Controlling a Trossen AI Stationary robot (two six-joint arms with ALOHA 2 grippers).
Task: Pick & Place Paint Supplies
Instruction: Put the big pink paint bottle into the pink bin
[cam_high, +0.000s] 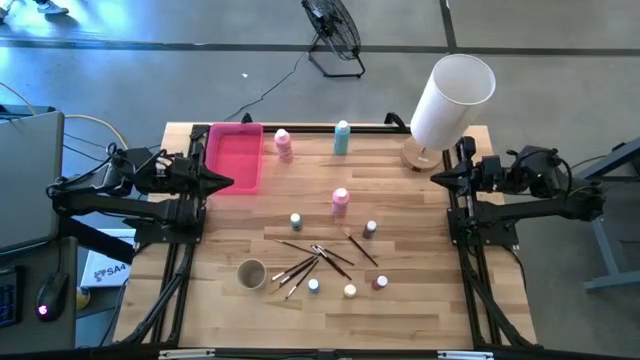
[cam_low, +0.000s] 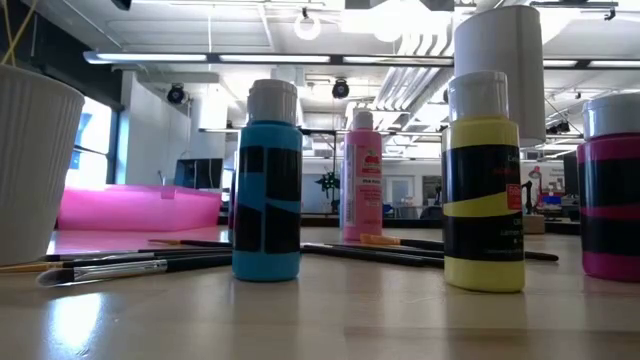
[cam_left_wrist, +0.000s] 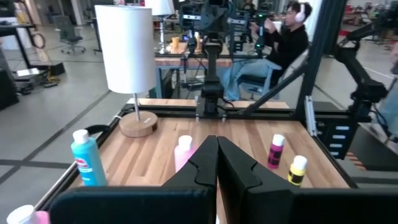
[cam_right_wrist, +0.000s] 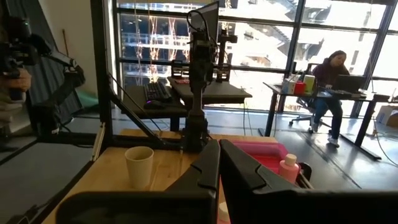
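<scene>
- Both tools sit closed and empty — left tool (cam_high: 228, 182) by the pink tray (cam_high: 236, 158), right tool (cam_high: 437, 178) at the bench's (cam_high: 420, 300) far side.
- Brushes (cam_high: 315, 258), tiny pots (cam_high: 314, 286) and a pink bottle (cam_high: 340, 200) lie mid-bench, untouched.
- I worry about the crossed brushes — a pinch may drag neighbours or topple pots.

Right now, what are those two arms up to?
Left gripper and right gripper shut, empty, parked at table edges. Brushes and paint pots untouched mid-table. Nothing in the way.
</scene>
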